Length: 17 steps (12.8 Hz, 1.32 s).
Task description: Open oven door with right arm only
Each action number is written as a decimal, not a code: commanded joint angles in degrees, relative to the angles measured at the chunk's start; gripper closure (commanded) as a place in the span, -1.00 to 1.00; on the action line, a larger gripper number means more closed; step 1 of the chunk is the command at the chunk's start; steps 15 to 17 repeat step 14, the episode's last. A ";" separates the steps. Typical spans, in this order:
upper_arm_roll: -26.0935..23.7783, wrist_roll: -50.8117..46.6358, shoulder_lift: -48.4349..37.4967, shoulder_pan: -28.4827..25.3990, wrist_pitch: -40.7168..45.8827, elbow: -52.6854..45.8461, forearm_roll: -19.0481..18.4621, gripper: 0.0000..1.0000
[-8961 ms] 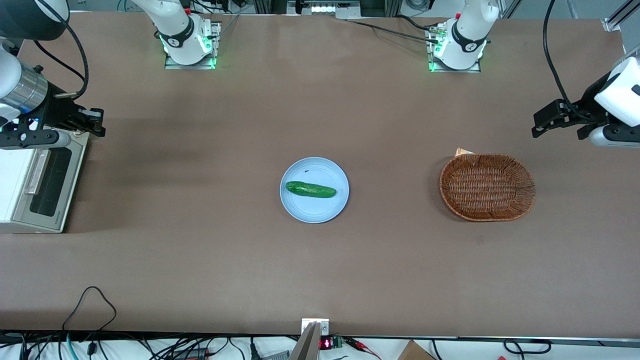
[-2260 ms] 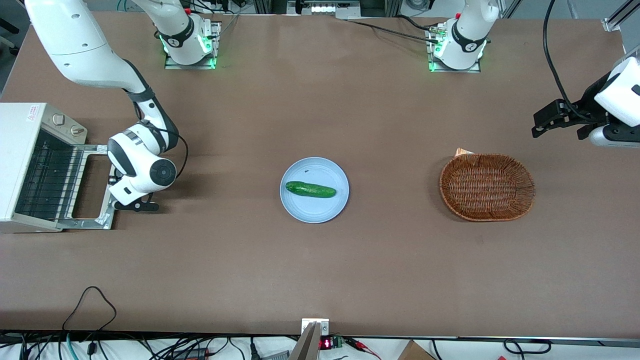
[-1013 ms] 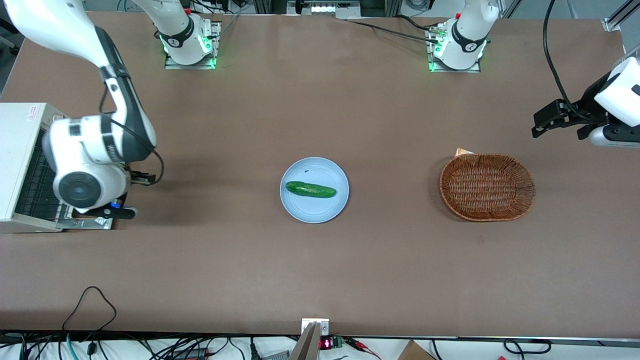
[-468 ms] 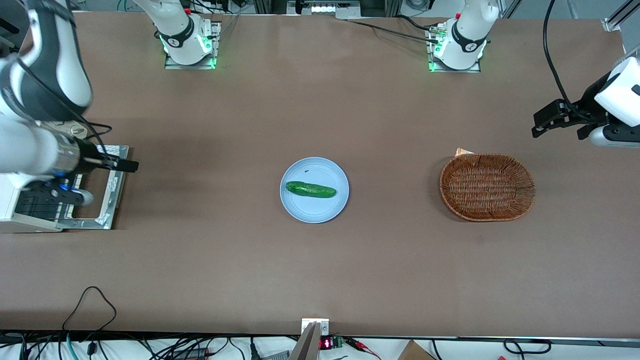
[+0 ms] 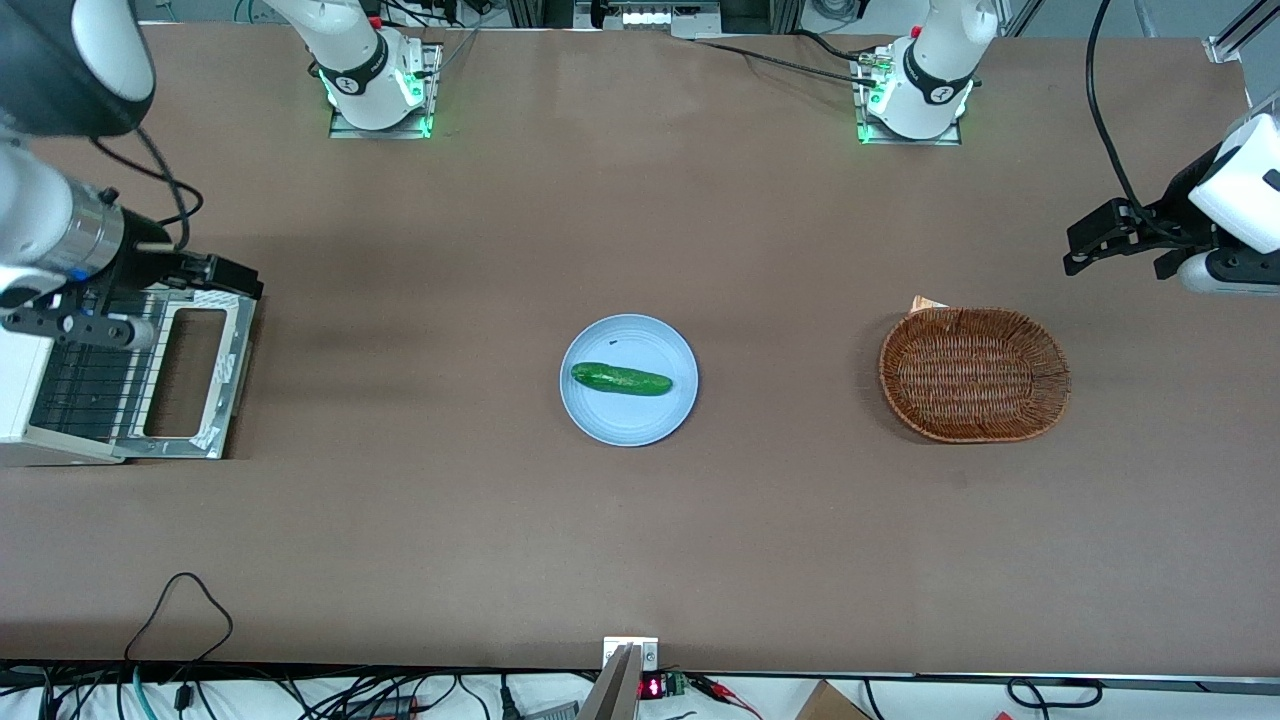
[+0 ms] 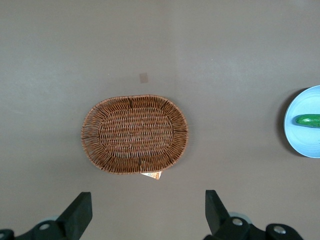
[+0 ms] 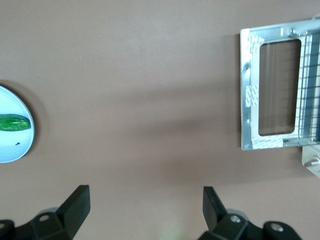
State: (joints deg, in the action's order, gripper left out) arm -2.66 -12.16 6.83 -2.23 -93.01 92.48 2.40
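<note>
Bystanders sitting on the brown table

A round light-blue plate (image 5: 628, 420) is lying near the middle of the table (image 5: 640, 540), and a green cucumber (image 5: 621, 379) is resting lengthwise across it. A brown oval wicker basket (image 5: 974, 374) is sitting toward the parked arm's end of the table, well apart from the plate, with a small orange-and-white scrap (image 5: 926, 303) peeking out from under its rim. A black cable (image 5: 180, 600) is looping onto the table edge nearest the front camera.
</note>
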 commanded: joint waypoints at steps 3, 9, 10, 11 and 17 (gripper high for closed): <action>3.45 1.78 -6.74 -3.04 -6.83 8.69 0.68 -1.00; 3.37 7.31 -7.36 -1.99 -5.95 8.95 0.67 -1.00; 3.37 7.41 -7.36 -1.99 -5.86 8.95 0.58 -1.00; 3.37 7.50 -7.36 -1.90 -5.86 8.95 0.67 -1.00; 3.37 7.58 -7.36 -1.90 -5.78 8.95 0.67 -1.00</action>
